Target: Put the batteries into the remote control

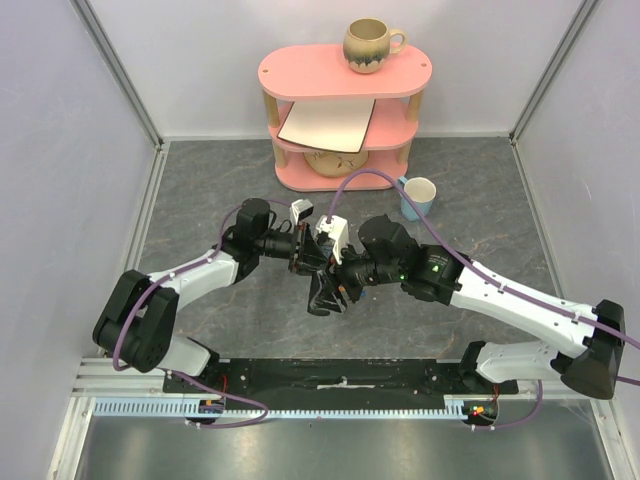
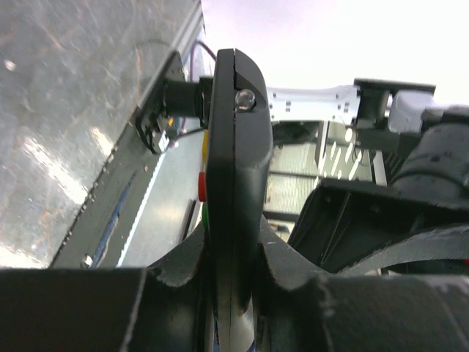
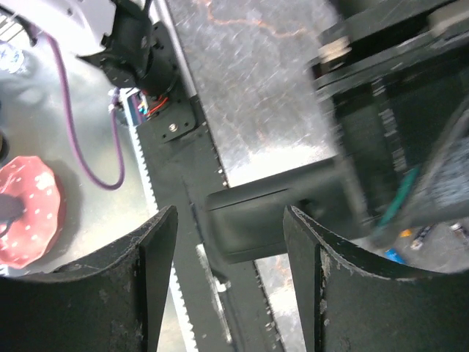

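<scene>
**Fig.** L gripper [image 2: 233,282] clamped nearly shut on the remote control [image 2: 234,161], which hangs edge-on in mid-air over the table [image 1: 200,190]. Coloured buttons face away from the R arm, so we judge the back (batt. cover side) is being offered to the R gripper [image 3: 229,242]. Its jaws stand well apart and hold nothing, w/ the remote's end just beyond the gap, approx. lined up. Batteries: we can't pick them out w/ certainty.

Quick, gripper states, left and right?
Left gripper: closed on the slim black rectangular remote control.
Right gripper: open, holding nothing.
</scene>
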`<state>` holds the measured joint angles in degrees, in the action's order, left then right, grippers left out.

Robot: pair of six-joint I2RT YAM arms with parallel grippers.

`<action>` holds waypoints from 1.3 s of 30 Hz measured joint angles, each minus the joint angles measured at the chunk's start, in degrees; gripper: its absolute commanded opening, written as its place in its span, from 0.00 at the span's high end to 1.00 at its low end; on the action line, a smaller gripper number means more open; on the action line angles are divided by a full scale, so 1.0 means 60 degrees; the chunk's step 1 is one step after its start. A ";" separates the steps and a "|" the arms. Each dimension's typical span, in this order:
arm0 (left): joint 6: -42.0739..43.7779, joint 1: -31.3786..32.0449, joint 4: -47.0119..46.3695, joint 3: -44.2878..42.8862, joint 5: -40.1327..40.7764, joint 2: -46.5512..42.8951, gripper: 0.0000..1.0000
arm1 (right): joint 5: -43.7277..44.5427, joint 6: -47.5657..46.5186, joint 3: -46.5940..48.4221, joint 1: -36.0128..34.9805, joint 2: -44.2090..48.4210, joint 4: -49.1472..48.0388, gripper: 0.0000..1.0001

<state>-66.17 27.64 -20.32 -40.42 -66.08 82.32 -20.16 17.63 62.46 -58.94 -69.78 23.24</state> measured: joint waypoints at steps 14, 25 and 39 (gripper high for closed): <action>-0.0186 -0.0397 -0.0401 0.0095 0.0758 -0.0022 0.98 | 0.0903 0.0321 0.0379 -0.0328 0.0430 0.0958 0.25; -0.0197 -0.0306 -0.0423 0.0222 0.0743 -0.0401 0.98 | 0.1115 0.0007 0.0994 -0.0259 -0.0474 0.0994 0.25; -0.0204 -0.0251 -0.0408 0.0299 0.0747 -0.0448 0.98 | 0.1308 -0.0273 0.1027 -0.0193 -0.0739 0.0831 0.25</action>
<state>-67.40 26.13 -22.76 -38.63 -61.60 79.64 -12.32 15.99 68.62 -60.10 -74.22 28.23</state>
